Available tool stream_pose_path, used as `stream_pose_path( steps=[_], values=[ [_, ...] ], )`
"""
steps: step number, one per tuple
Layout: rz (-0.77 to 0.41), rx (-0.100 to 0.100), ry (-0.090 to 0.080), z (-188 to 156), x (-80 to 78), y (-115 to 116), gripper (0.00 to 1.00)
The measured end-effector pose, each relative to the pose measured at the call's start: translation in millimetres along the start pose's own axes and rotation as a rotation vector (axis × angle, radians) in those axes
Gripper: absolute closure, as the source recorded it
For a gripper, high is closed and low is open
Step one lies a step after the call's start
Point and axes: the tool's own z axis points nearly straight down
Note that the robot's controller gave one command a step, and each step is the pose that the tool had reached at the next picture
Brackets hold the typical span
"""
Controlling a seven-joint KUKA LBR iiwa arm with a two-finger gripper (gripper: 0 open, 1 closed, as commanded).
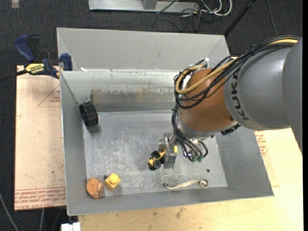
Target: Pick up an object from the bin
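– Well, where's the gripper?
– Low, centre-right of the grey metal bin, just beside a small yellow-and-black toy. Grip state: cannot tell.
– Others?
– Black rubber ring far left; brown round lump, yellow block, bent metal strip along the near wall.

Robotics lab — KUKA arm over grey metal bin, loose cables on dark carpet floor.
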Motion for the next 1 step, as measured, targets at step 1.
stream_pose_path(
  steps=[1],
  values=[
    [-0.002,0.0,0.009,15.7,2.4,-0.5,1.0]
  ],
)
